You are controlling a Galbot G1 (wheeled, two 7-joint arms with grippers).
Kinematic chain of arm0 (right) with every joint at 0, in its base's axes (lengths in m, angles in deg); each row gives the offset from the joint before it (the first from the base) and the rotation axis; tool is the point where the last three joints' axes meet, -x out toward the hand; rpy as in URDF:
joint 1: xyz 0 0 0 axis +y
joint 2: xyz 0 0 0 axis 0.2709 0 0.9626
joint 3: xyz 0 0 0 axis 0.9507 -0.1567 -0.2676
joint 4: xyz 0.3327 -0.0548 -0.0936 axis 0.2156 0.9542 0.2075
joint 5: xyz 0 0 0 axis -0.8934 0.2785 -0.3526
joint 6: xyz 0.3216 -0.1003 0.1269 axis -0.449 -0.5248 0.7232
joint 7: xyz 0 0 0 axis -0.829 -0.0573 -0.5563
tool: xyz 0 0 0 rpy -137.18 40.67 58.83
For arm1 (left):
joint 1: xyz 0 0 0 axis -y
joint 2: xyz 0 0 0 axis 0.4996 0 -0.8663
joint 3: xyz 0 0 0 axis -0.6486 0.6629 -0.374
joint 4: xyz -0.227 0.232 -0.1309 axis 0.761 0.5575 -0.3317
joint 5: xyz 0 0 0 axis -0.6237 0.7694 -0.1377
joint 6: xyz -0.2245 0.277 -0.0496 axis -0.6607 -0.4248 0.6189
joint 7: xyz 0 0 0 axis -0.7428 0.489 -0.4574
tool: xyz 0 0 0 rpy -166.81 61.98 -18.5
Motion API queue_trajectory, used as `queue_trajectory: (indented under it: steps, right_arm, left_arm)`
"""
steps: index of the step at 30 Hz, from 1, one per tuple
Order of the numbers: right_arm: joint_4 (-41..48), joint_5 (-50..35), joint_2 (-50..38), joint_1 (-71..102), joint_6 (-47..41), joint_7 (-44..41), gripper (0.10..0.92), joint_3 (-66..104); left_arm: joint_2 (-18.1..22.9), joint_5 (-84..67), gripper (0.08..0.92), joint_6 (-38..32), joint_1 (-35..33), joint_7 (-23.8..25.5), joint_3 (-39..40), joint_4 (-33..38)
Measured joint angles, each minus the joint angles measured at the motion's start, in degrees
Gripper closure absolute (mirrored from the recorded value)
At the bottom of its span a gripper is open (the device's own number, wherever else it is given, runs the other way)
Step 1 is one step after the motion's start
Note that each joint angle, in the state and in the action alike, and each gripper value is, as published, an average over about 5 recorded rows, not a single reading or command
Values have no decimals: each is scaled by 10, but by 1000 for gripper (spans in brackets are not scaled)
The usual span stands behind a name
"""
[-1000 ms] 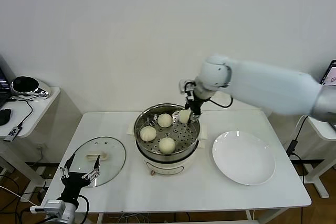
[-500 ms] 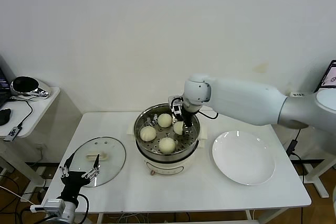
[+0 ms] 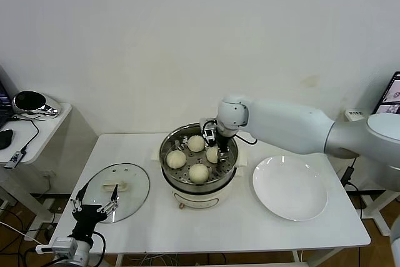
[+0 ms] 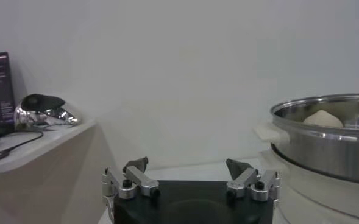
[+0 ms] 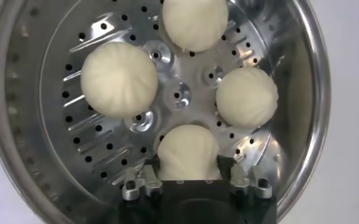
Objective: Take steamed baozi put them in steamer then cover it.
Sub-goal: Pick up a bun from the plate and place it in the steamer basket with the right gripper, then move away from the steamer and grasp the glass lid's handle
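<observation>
On the white bench [image 3: 206, 229] stood the steamer [image 3: 199, 184], all four baozi [image 3: 199, 172] on its tray. The cover [image 3: 116, 191] lay left of it. The right gripper [image 3: 214, 152] was opening at the fourth bun; the left gripper [image 3: 95, 206] hung low, fingers spread.

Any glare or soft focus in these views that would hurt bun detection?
Right wrist view: glare streaks on the steamer tray, baozi sharp. Left wrist view: left hand in focus, steamer rim softer. Head view: even light, faint reflections on the cover; right hand inside the pot.
</observation>
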Motion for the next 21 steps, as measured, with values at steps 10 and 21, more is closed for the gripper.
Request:
queue_trajectory:
  steps: [10,21]
  right_arm:
    - [-79,-38,-90,9,15,46,203,65]
    - [-223,-93,-246,261,130,254,203,316]
  left_arm:
    - [-5,-3,177,-2,-1,5,-3,-1]
    - [5,-5,177,-23,-3,15,6,-7]
